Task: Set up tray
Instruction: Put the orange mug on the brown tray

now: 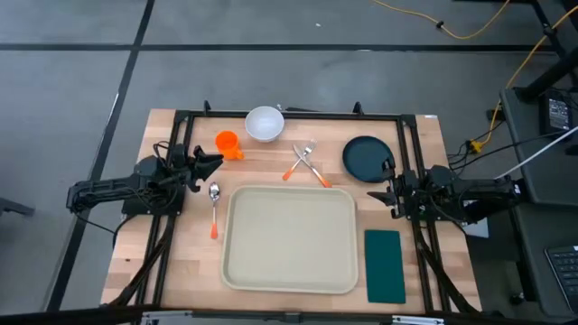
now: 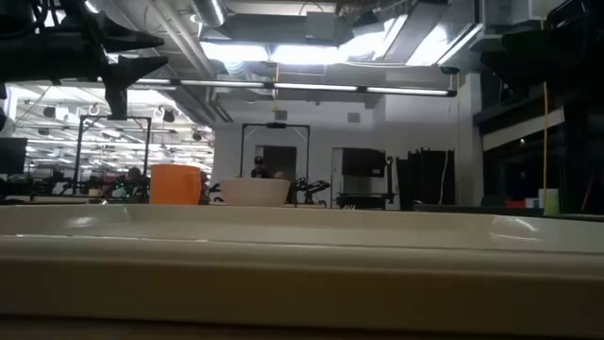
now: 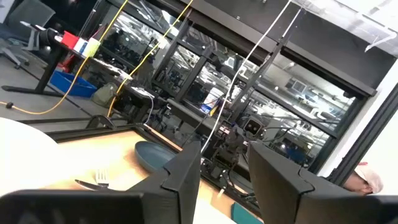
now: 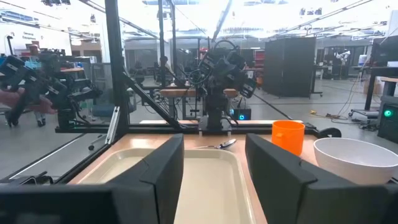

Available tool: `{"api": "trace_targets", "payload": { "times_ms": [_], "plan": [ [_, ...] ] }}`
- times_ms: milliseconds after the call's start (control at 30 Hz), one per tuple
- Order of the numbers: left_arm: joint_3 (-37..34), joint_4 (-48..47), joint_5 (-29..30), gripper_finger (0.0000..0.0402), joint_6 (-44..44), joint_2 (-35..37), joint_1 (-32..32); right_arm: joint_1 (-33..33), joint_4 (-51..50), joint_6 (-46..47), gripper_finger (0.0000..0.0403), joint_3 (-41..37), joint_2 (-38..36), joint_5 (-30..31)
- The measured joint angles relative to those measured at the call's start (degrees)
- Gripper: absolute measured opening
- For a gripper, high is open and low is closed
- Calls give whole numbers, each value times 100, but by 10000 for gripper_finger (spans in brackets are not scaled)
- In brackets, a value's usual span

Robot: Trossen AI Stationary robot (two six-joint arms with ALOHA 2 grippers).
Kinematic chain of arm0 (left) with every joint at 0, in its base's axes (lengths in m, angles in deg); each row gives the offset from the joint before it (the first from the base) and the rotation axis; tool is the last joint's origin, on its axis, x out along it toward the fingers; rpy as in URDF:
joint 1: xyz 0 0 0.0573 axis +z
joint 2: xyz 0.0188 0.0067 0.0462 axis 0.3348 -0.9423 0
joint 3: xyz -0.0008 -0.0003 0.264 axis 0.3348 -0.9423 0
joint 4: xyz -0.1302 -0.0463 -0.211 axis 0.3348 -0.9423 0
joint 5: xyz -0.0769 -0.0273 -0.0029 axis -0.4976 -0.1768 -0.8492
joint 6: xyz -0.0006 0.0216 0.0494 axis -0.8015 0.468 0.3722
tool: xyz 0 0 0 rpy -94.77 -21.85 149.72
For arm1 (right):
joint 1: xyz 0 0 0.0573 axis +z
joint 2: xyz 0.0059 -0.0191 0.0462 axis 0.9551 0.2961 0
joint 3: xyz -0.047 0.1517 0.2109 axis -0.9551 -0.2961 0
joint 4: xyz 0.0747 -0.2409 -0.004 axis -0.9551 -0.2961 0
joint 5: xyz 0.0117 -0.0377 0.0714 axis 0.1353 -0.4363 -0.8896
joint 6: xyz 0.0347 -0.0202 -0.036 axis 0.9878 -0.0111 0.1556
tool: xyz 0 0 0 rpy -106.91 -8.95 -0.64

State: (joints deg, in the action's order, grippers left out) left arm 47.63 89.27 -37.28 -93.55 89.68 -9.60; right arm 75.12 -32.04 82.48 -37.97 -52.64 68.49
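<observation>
The beige tray (image 1: 291,239) lies flat in the middle of the table and also shows in the right wrist view (image 4: 208,180). Around it lie an orange cup (image 1: 227,143), a white bowl (image 1: 265,124), a dark plate (image 1: 368,158), an orange-handled spoon (image 1: 214,209), two crossed utensils (image 1: 307,165) and a dark green napkin (image 1: 385,265). My left gripper (image 1: 215,162) hovers open above the table left of the tray, near the cup. My right gripper (image 1: 386,192) hovers open right of the tray, below the plate.
A black frame (image 1: 289,116) borders the table's far side and runs down both flanks by the arms. Bare wood shows between the tray and the napkin and along the near edge. Cables lie on the floor beyond the far right corner.
</observation>
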Motion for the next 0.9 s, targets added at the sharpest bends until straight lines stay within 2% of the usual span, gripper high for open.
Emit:
{"api": "trace_targets", "payload": {
  "times_ms": [67, 200, 433, 533, 700, 800, 900],
  "plan": [
    [1, 44, 153, 127, 107, 0, 1, 0, 291, 95, 178, 0, 2, 0],
    [0, 111, 1006, 127, 317, 0, 1, 1, 1007, 221, 178, 1, 0, 253],
    [1, 540, 2095, 127, -457, 0, 2, 2, 1687, 933, 178, 0, -1, 945],
    [1, 655, 2043, 127, -644, 9, 2, 0, 1846, 1130, 178, 0, -2, 966],
    [2, 1190, 1246, 127, -383, -11, 0, 0, 2210, 1709, 178, 0, -4, 964],
    [115, 1259, 1154, 127, -405, -9, 0, 2, 2210, 2351, 178, 64, -1, 960],
    [303, 1271, 1175, 127, -328, -21, 0, 0, 1767, 2678, 178, 404, 0, 758]
  ]
}}
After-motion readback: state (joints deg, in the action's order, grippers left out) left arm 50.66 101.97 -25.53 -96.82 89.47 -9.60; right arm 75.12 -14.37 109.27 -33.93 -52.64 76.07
